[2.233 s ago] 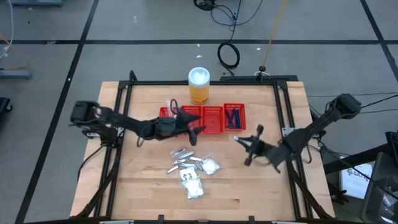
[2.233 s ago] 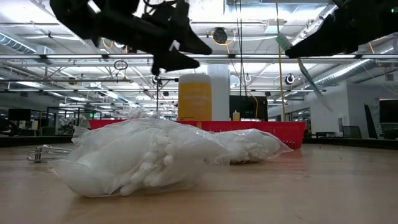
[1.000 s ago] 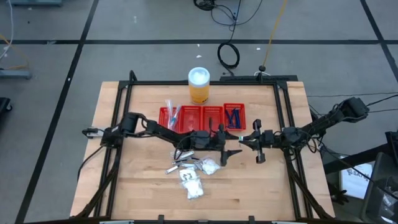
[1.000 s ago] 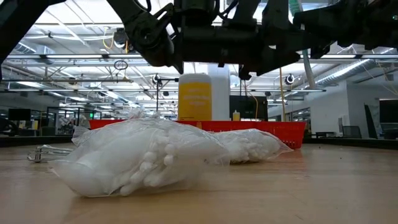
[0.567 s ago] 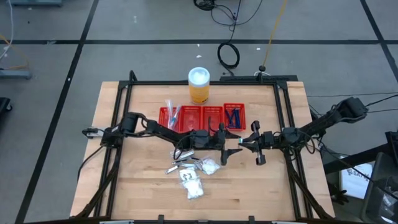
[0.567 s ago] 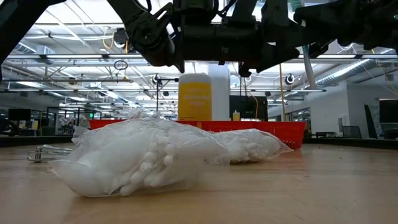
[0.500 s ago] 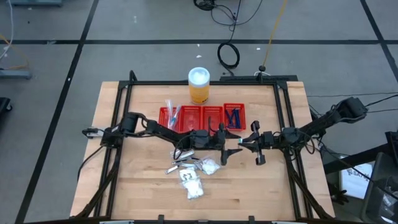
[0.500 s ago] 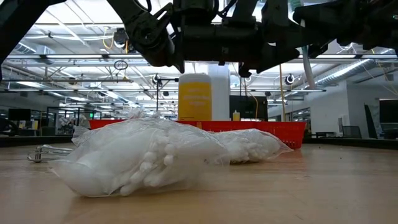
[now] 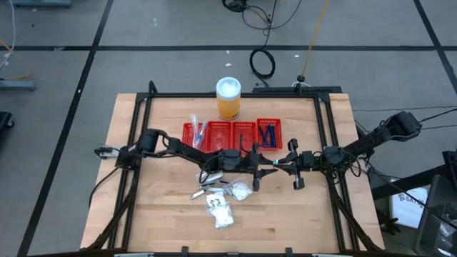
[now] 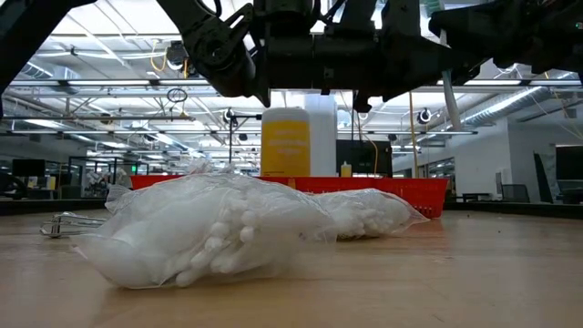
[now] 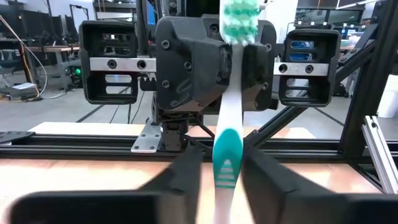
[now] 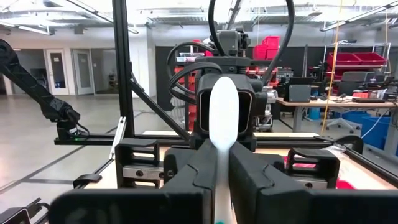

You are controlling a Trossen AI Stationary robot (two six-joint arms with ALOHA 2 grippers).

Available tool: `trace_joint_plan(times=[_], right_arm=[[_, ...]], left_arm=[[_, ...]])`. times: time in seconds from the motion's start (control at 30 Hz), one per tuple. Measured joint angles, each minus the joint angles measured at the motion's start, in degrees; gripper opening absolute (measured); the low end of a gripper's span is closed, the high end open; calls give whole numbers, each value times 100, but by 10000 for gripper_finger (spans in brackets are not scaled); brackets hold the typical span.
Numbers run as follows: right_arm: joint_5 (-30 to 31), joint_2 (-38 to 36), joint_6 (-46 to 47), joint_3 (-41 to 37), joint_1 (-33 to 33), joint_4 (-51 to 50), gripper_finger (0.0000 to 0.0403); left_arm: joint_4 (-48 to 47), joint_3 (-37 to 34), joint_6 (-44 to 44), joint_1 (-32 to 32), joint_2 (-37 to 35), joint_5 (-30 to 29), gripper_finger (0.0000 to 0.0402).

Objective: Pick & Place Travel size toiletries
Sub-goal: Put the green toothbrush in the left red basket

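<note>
The toothbrush (image 9: 274,163) is hanging in the air over the middle of the tabletop (image 9: 164,214), just below the red tray (image 9: 255,137) in the overhead frame, and it is in the gap between the two arms. Its long axis is standing roughly upright, crosswise to both arms. The right gripper (image 9: 285,163) is reaching in from the right of the frame. Its fingers (image 12: 249,174) are clenched on the white shaft, which is rising centred between them in the right wrist view. The left gripper (image 9: 260,168) is facing it nose to nose from the left of the frame. In the left wrist view the green and white handle is lying between the left fingers (image 11: 186,177), with the bristle head pointing up. The left fingers are standing released on either side of the handle, with a narrow gap showing on one side. Judging from this, a hand-over is under way. The left fingers are already straddling the handle, so the next move is calling for them to clamp straight inward before the right fingers let go. The white packets (image 9: 223,214) are lying on the tabletop in the lower centre of the overhead frame, well apart from both grippers.
</note>
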Motion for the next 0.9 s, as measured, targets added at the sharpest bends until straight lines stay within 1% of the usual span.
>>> trace_joint_plan(times=[0.1,0.13,0.23,0.37,0.5,0.6,0.7,0.8,0.9], right_arm=[[15,0,-8,0,0,-7,13],[15,0,-6,0,0,-6,14],[15,0,1,0,0,-13,20],[12,0,2,0,0,-23,43],[4,0,-4,0,1,-119,72],[1,0,-71,0,5,-202,104],[4,-4,-143,0,60,-203,146],[13,-85,-157,0,116,-204,190],[36,-227,-190,4,168,-282,226]], left_arm=[[-1,0,45,0,0,15,36],[-2,0,70,0,0,17,25],[1,0,66,0,0,11,27],[5,0,66,0,0,-8,41],[7,0,66,3,0,-15,25],[4,-2,132,7,-15,-13,25],[-234,-4,141,4,-147,-33,25],[-807,-4,249,4,-402,-188,26],[-1590,-7,481,-11,-726,-567,27]])
